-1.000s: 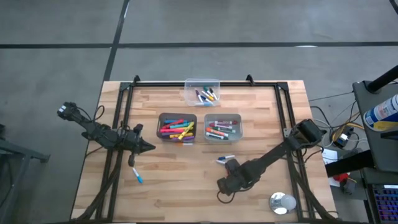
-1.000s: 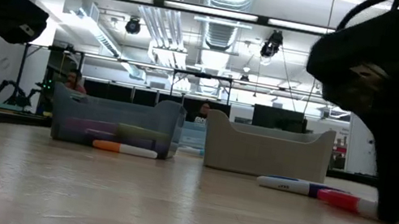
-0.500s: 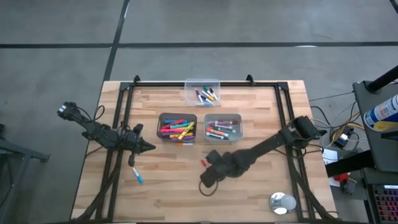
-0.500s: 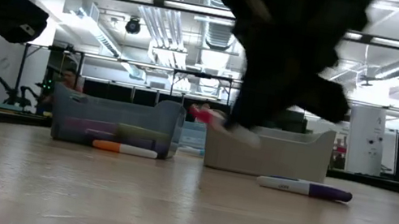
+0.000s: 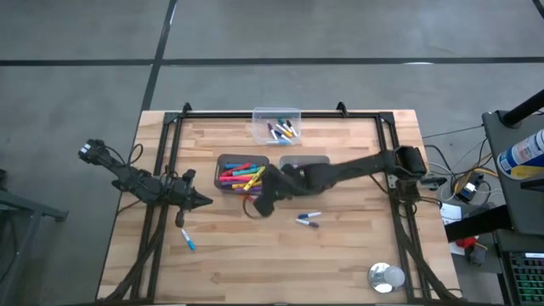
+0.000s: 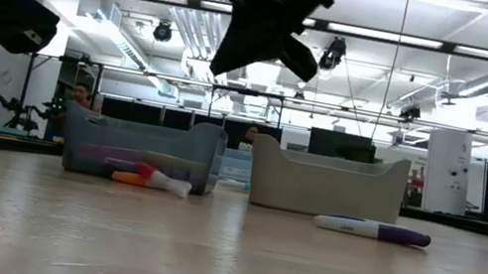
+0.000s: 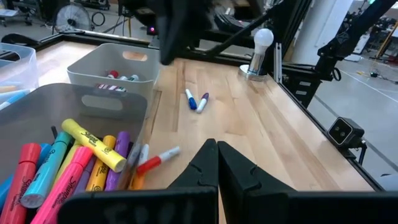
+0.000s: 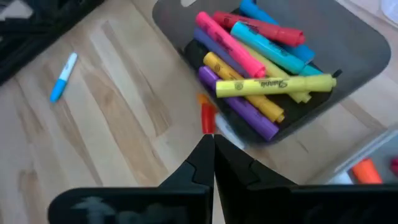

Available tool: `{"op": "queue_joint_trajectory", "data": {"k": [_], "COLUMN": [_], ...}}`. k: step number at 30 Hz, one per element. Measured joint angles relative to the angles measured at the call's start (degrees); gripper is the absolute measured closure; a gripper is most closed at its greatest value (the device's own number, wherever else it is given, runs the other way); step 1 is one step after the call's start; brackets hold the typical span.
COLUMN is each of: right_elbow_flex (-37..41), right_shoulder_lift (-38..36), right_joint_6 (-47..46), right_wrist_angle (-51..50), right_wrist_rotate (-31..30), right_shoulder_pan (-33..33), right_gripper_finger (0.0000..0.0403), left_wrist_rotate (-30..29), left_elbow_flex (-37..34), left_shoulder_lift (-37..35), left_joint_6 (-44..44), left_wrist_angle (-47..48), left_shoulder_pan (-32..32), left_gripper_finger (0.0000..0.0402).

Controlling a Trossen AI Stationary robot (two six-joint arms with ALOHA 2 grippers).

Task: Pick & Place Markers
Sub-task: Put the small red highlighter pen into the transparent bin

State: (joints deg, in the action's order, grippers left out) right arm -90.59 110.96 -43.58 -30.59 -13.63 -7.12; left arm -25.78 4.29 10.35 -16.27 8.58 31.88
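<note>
Wooden tabletop (image 5: pixel 229 263) of pale planks fills the middle of the overhead picture, framed by a black metal rail and surrounded by grey floor. Near the centre sit two grey bins side by side. The left bin (image 5: pixel 223 161) is packed with markers (image 5: pixel 242 177) in pink, yellow, blue, purple and orange. The right bin (image 5: pixel 316 160) is mostly covered by the right arm. Above them, at the upper centre, a small clear tray (image 5: pixel 260 115) holds a few more markers.

The right arm stretches from the right edge of the frame diagonally to the centre. Its gripper (image 5: pixel 262 204) hovers just below the lower right corner of the left bin, with its fingers pressed together and nothing between them. In the right wrist picture, a red-capped marker (image 8: pixel 208 117) lies on the wood right beside the left bin's wall, just past the fingertips.

The left arm waits at the left side of the overhead picture. Its gripper (image 5: pixel 202 201) points toward the bins, fingers together and empty.

Loose pens lie on the table. A blue-capped marker (image 5: pixel 187 239) rests at lower left, below the left gripper. A pair of markers (image 5: pixel 308 219), one blue and one purple, lies touching at centre right, below the right bin. A light bulb on a silver base sits at the lower right corner of the table.
</note>
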Motion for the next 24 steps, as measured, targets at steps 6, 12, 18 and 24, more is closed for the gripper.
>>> {"op": "queue_joint_trajectory", "data": {"k": [6, 12, 18, 24], "right_elbow_flex": [0.20, 4.24, 4.79, 4.79], "right_shoulder_lift": [0.00, 0.61, 6.80, 11.82], "right_joint_6": [0.39, 7.87, 12.01, 14.82], "right_wrist_angle": [2.10, 15.97, 25.33, 26.88], "right_wrist_rotate": [2.80, 2.42, 1.70, -0.11], "right_shoulder_pan": [0.79, -3.56, -6.55, -6.29], "right_gripper_finger": [0.0396, 0.0394, 0.0354, 0.0291], "left_wrist_rotate": [0.00, -0.02, -0.01, 0.00], "left_elbow_flex": [0.00, 0.00, 0.00, 0.00], "left_shoulder_lift": [0.00, 0.00, -0.02, -0.02], "left_joint_6": [0.02, 0.02, 0.04, 0.35], "left_wrist_angle": [0.00, 0.00, -0.01, -0.01], "left_shoulder_pan": [0.01, 0.00, 0.02, 0.00], "left_gripper_finger": [0.0401, 0.0401, 0.0401, 0.0401]}}
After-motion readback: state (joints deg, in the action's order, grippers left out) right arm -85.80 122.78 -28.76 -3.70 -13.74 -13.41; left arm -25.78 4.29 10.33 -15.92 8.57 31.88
